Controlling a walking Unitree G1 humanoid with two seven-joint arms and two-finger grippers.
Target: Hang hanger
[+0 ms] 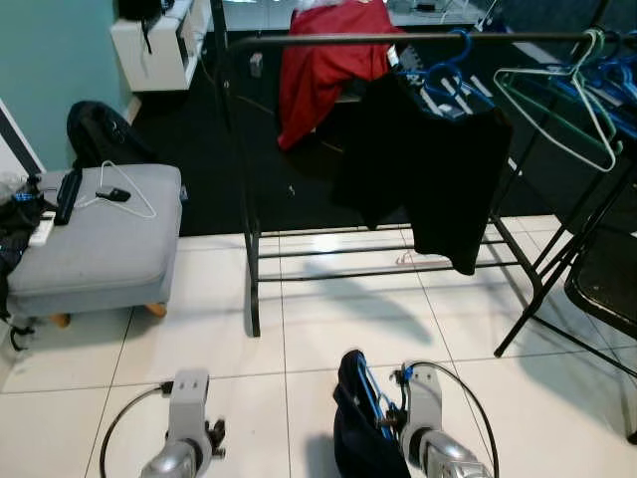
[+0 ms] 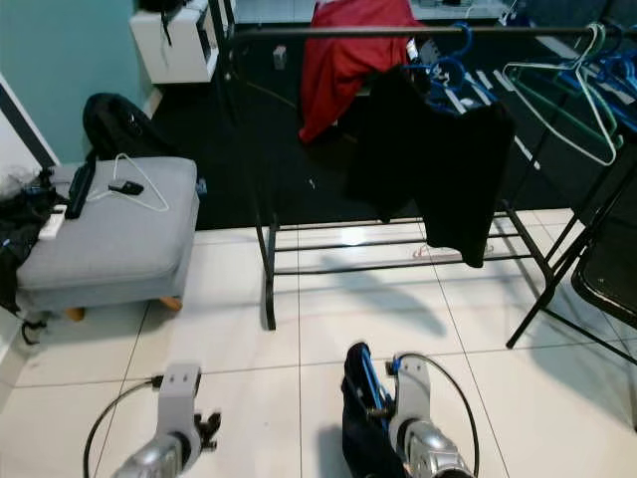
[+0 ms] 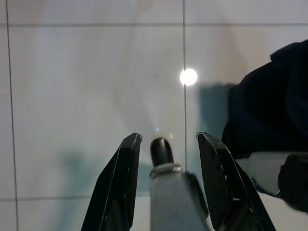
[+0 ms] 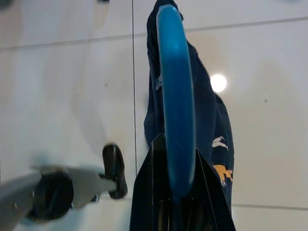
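At the bottom centre of the frame, the right tool [image 4: 178, 192] is clenched on a blue plastic hanger [image 4: 176, 96] carrying a dark navy garment [image 1: 353, 438]. The left tool [image 3: 166, 187], bottom left, is released over the white tiled floor [image 1: 328, 329]. The black metal clothes rail [image 1: 398, 40] crosses the top.

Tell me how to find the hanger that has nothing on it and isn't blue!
Look at the long black clothes rail across the room. Follow it to its right end, past the red garment and the black garment. There hangs the pale green hanger, bare, while the hangers beside it are blue.
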